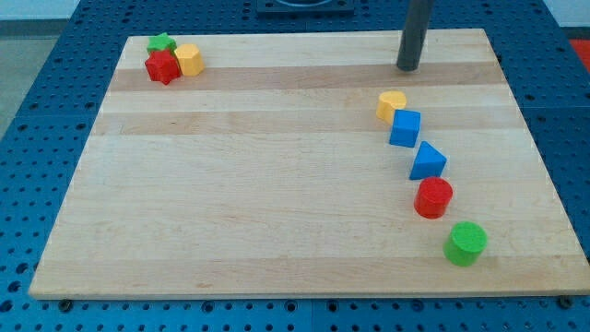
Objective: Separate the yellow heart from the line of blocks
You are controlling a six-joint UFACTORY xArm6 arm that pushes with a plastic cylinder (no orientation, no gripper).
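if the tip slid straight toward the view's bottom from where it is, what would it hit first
Probably the yellow heart, or the blue cube just behind it. My tip sits above the top of the line, apart from it, slightly right of the heart, so it might only clip its edge.

Heart (391,104) just above cube (404,128), both at the view's right

- yellow heart (391,103), blue cube (405,128), blue triangle (427,162)
- red cylinder (433,197), green cylinder (466,243)
- green star (162,42), red star (162,66), yellow hexagon (189,60)
- pale wood-grain table (258,184)
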